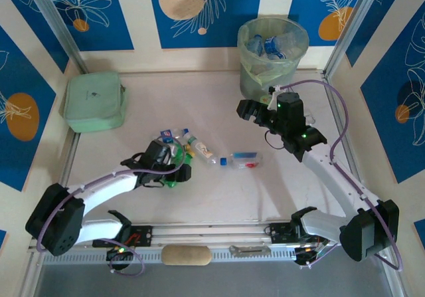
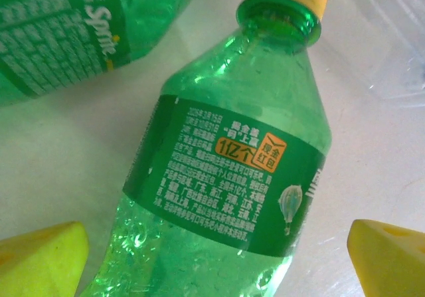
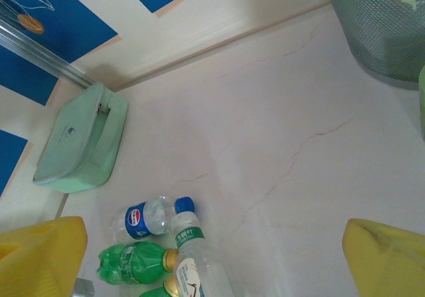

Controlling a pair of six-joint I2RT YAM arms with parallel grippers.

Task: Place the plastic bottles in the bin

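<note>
Bottles: several already in the bin (image 1: 255, 78) at the far side of the table (image 1: 219, 197). The rest lie in a loose cluster near table centre, plus 1 clear bottle (image 1: 242, 159) w/ blue cap a bit apart to the right.

Target looks like the green bottle (image 2: 226, 177) w/ yellow cap, lying on its side. Left gripper (image 2: 218, 247) is spread wide, 1 yellow finger (image 2: 40, 260) each side of the bottle's lower body, not clamped. Right gripper (image 3: 214, 244) is spread too, nothing between the fingers, hanging near the bin.

Step, my read: left arm pre-close on a grasp. Next: close on the body below the label, lift clear of neighbours, carry to bin, release. Thin plastic prob squashes and the round body may roll, so centre the pinch. 2nd green bottle (image 2: 66, 31) lies just beside it, so watch for dragging.

Views: left wrist gives the label and the straddle; in top cam the arm covers that spot. Top cam is where bin contents read. Right wrist adds the mint pouch (image 3: 80, 144) by the far-left wall and a blue-label bottle (image 3: 149, 217) in the cluster.
</note>
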